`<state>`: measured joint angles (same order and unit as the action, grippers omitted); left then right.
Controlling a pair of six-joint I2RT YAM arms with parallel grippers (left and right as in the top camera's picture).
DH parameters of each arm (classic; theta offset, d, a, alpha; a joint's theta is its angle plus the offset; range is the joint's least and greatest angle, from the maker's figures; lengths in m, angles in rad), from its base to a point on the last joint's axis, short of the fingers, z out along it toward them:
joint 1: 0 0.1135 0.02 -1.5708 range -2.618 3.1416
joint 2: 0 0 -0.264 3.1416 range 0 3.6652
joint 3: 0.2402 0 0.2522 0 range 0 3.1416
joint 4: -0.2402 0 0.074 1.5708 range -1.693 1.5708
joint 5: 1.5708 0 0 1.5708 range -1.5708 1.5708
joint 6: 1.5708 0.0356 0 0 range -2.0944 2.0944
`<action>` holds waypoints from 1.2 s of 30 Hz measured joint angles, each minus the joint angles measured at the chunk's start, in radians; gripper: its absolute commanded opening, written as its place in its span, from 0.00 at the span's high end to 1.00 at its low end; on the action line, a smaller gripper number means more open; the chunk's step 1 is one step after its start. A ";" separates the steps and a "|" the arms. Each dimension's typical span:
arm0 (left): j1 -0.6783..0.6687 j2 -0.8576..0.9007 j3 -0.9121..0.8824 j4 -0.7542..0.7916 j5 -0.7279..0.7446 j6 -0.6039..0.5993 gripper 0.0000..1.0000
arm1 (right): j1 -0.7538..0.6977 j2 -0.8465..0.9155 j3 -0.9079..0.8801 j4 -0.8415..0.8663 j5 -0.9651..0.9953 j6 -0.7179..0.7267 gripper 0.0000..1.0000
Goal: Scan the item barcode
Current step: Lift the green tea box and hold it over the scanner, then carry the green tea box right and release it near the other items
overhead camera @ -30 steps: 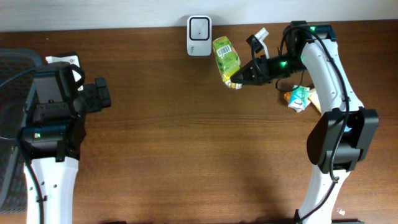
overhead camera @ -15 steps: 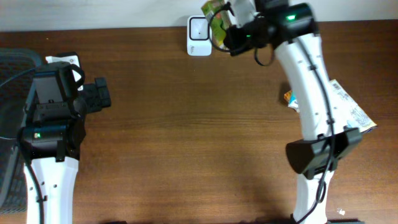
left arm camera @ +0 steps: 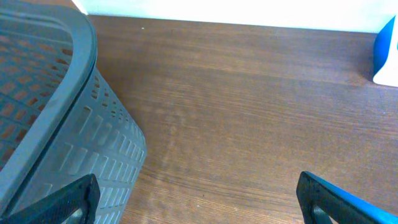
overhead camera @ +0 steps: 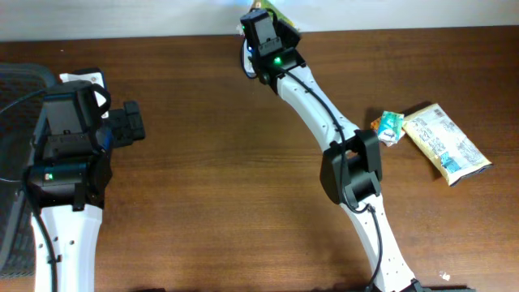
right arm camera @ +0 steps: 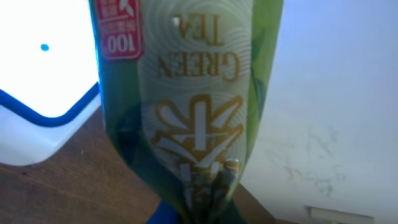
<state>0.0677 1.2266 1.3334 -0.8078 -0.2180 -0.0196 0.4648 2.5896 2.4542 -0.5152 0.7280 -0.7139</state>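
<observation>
A green tea packet (right arm camera: 193, 93) fills the right wrist view, pinched at its lower end by my right gripper (right arm camera: 199, 211), which is shut on it. The packet hangs right beside the white, blue-edged scanner (right arm camera: 37, 81). In the overhead view the right gripper (overhead camera: 266, 28) reaches to the table's back edge, with a corner of the green packet (overhead camera: 281, 10) showing past it. The arm hides the scanner there. My left gripper (overhead camera: 134, 126) is open and empty at the far left, and its fingers (left arm camera: 74, 199) stand wide apart over bare wood.
A grey slatted basket (left arm camera: 50, 124) sits close to the left gripper, at the table's left edge (overhead camera: 12, 162). At the right lie a yellow snack packet (overhead camera: 446, 142) and a small crumpled packet (overhead camera: 389, 127). A white wall runs behind the table.
The right arm has swung the green packet left, from beside the scanner to over it at the back edge. The yellow snack packet is now uncovered. The left arm is still.
</observation>
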 measured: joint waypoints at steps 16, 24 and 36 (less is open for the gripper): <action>0.000 0.000 0.000 0.000 0.000 0.000 0.01 | 0.000 0.070 -0.024 0.115 0.084 -0.027 0.96; 0.000 0.000 0.000 0.000 0.000 0.000 0.01 | 0.000 0.072 -0.024 0.115 0.087 -0.027 0.96; 0.000 0.000 0.000 -0.001 0.000 0.000 0.01 | 0.010 -0.319 -0.043 -0.600 -0.249 0.437 0.96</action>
<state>0.0677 1.2266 1.3334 -0.8085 -0.2180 -0.0193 0.4744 2.2707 2.4111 -1.1156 0.4793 -0.2771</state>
